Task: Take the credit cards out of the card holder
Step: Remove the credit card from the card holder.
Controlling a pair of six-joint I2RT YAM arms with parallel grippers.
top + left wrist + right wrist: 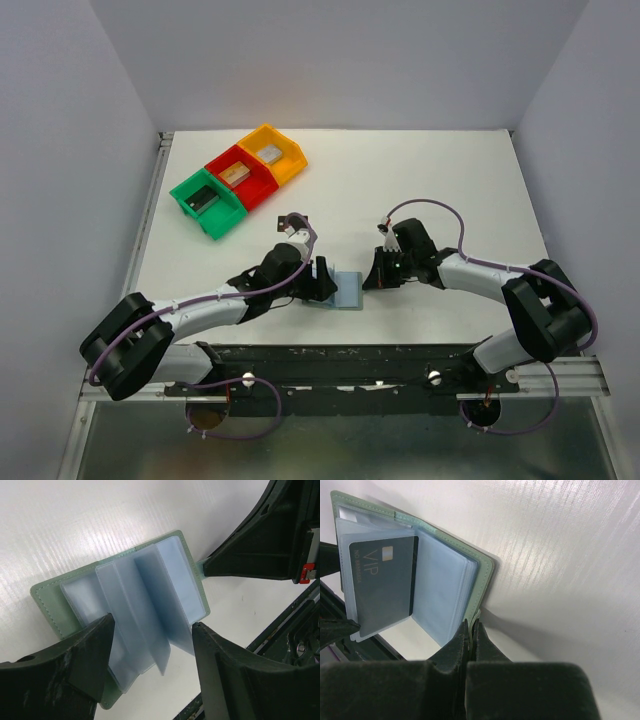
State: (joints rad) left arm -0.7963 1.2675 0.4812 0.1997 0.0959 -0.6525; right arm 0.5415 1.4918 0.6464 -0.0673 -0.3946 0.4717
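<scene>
You have a flat bifold card holder (47,602) with a grey-green cover, paler stitching round its rim and translucent pale blue plastic sleeves, one showing a thin charcoal card (382,585) with pale "VIP" lettering. Your left hand (150,625) and right hand (470,627) are matt black, and the worktop (430,180) is white with faint ribbing. The plastic green bin (225,216), red bin (262,191) and yellow bin (293,160) are bright, solid colours.
</scene>
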